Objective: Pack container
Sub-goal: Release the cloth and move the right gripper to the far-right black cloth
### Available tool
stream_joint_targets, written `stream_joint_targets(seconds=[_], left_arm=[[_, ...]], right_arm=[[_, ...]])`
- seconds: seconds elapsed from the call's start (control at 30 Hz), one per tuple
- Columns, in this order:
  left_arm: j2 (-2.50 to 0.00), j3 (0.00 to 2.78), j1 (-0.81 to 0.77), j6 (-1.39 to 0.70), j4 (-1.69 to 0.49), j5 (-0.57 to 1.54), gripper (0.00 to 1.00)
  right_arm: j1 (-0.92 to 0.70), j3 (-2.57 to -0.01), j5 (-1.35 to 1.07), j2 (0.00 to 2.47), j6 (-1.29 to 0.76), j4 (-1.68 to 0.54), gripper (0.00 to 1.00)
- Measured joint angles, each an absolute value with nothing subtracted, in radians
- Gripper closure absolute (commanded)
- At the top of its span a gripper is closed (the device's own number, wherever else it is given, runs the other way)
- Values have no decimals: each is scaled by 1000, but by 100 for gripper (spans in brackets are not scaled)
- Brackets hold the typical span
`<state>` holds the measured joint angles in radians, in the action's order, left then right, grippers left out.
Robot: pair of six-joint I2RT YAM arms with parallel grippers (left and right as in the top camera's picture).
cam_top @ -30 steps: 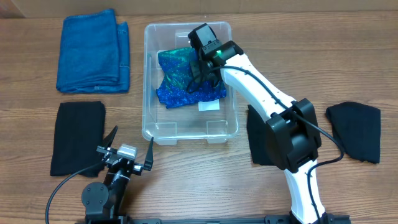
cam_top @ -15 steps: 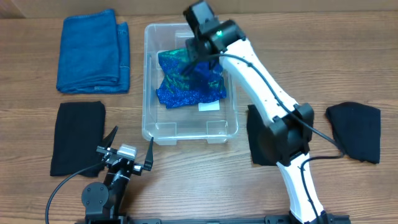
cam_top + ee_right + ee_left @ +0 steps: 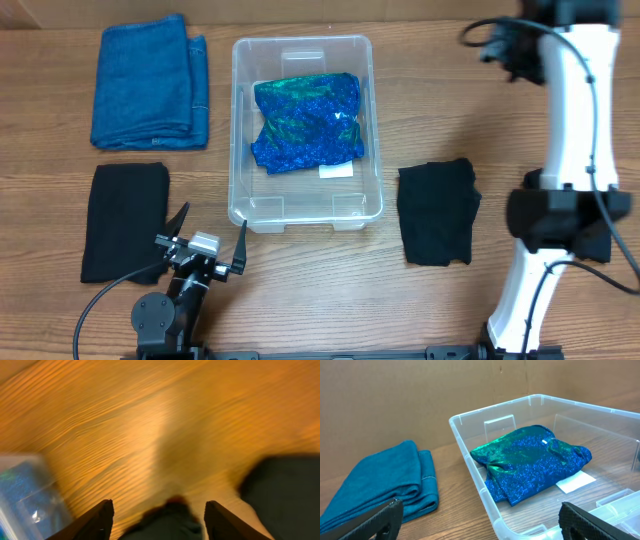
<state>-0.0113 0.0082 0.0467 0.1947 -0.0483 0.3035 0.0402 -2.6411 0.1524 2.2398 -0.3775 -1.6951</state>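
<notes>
Hovering over the wooden surface (image 3: pixel 150 435), my right gripper (image 3: pixel 157 520) has its fingers apart with nothing between them. My left gripper (image 3: pixel 214 222) rests spread wide and empty near the container's front corner. The clear container (image 3: pixel 237 130) holds a sparkly blue-green cloth (image 3: pixel 305 122), with a black cloth (image 3: pixel 437 212) to its right and a folded blue towel (image 3: pixel 150 82) to its left.

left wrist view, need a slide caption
Shiny blue-green cloth lies in the clear container, a folded blue towel beside it on the wooden table.
</notes>
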Motion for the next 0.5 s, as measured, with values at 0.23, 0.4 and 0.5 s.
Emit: stream_joint_targets(seconds=[0.23, 0.4, 0.5], left_arm=[[-11, 8, 47, 195, -48, 303, 0], [-11, 8, 47, 195, -49, 303, 0], [-11, 8, 47, 195, -48, 303, 0]], right_arm=[[435, -2278, 218, 2088, -578, -1668, 19], [575, -2024, 231, 2084, -718, -1557, 20], [618, -1848, 222, 2083, -848, -1484, 22]])
